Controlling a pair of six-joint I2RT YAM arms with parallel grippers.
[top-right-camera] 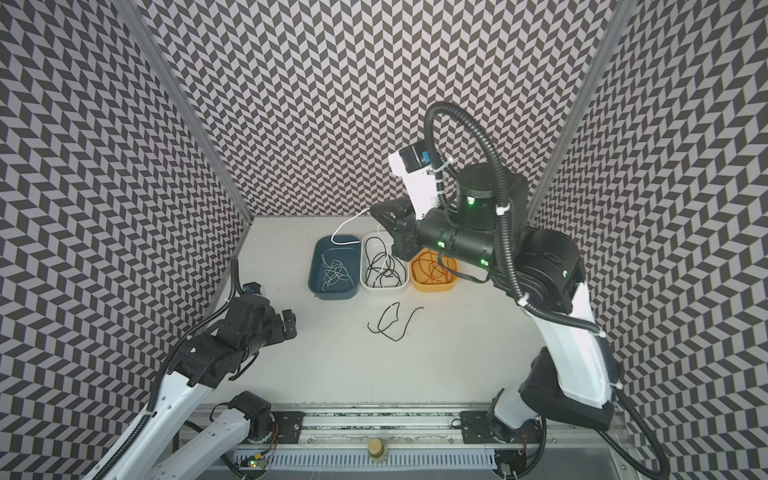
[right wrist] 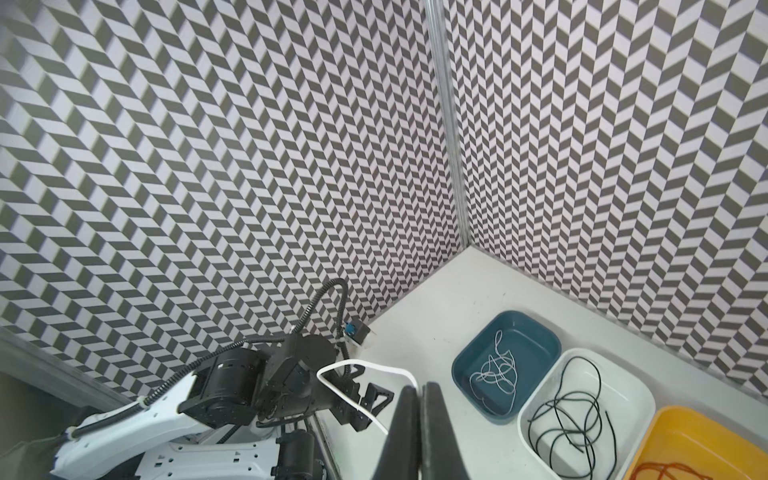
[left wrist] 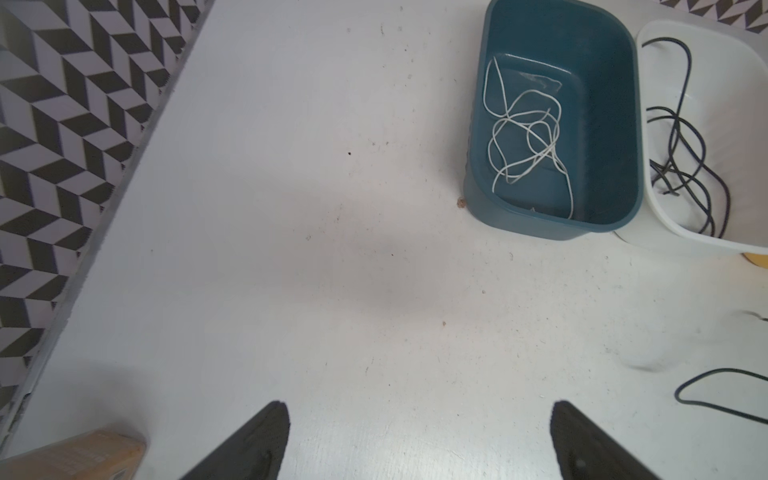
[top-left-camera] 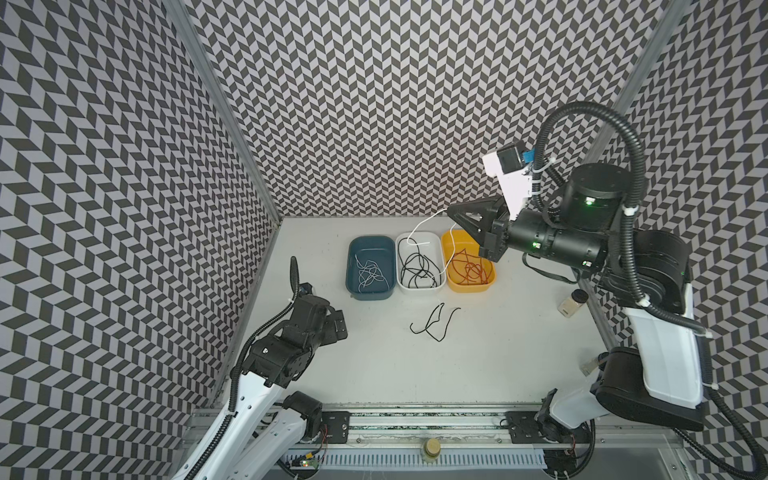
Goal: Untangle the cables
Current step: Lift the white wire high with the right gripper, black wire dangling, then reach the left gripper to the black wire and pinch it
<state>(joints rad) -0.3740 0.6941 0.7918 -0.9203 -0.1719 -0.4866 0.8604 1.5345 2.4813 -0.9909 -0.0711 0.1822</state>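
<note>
Mostly, blue tray [top-left-camera: 372, 247] holds white cables [top-left-camera: 368, 274], white tray [top-left-camera: 419, 289] black cables [top-left-camera: 419, 266].

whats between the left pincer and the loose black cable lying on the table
Nothing but bare table. The stretch from the left pincer to the loose black cable is unobstructed, as both top views show.

1. Three wall panels printed in a black-and-pale-grey chevron pattern [top-left-camera: 374, 104] fill the left, top and right of the frame in both top views.
2. Silver aluminium corner posts [top-left-camera: 223, 108] run diagonally where the panels meet.
3. A flat, matte white tabletop [top-left-camera: 374, 365] sits at lower centre, with small specks visible in the left wrist view [left wrist: 291, 208].
4. A slotted silver aluminium rail [top-left-camera: 395, 432] spans the bottom edge.
5. The light is even, and shadows are soft.
</note>
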